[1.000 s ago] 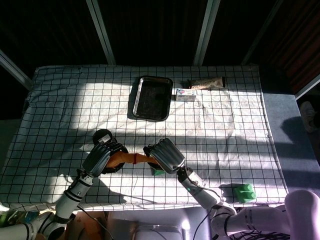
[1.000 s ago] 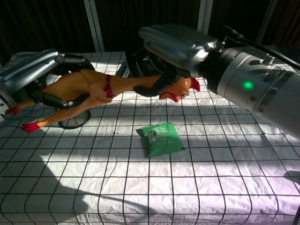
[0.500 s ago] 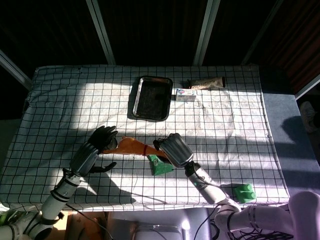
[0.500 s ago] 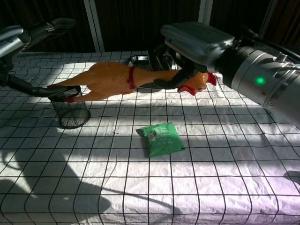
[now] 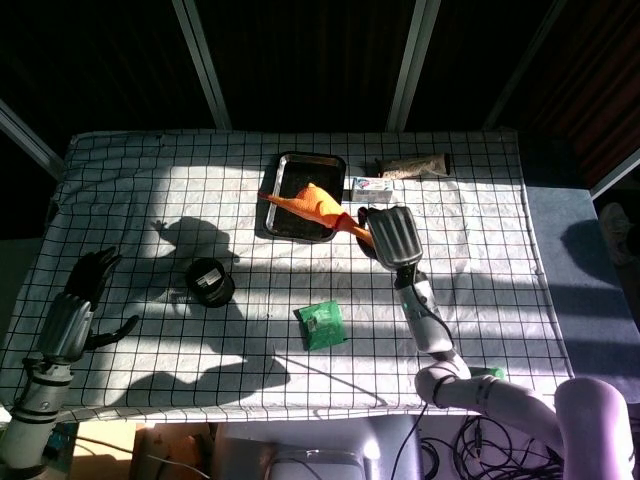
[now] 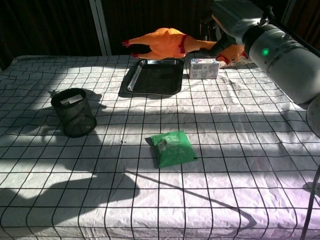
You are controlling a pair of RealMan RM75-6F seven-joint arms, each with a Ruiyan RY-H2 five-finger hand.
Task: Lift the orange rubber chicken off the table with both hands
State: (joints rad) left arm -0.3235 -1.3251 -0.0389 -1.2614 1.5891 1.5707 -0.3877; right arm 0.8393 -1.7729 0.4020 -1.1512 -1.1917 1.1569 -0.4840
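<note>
The orange rubber chicken point(image 5: 308, 204) hangs in the air above the black tray, its legs pointing left. In the chest view the chicken point(image 6: 164, 43) is high at the back, well off the cloth. My right hand point(image 5: 393, 234) grips it by the neck and head end; the chest view shows this hand point(image 6: 234, 14) at the top right, with the red comb just below it. Far away at the table's left front edge, my left hand point(image 5: 76, 308) holds nothing and its fingers are spread. The chest view does not show the left hand.
A black tray point(image 5: 298, 230) point(image 6: 155, 79) lies at the back centre, with a white box point(image 5: 372, 188) point(image 6: 204, 68) and a tube point(image 5: 412, 167) to its right. A black mesh cup point(image 5: 210, 282) point(image 6: 75, 112) stands at left. A green packet point(image 5: 322, 325) point(image 6: 172, 147) lies mid-table.
My left hand let go of the chicken and drew back to the table's left edge. The right hand alone carried the chicken back, over the tray.
</note>
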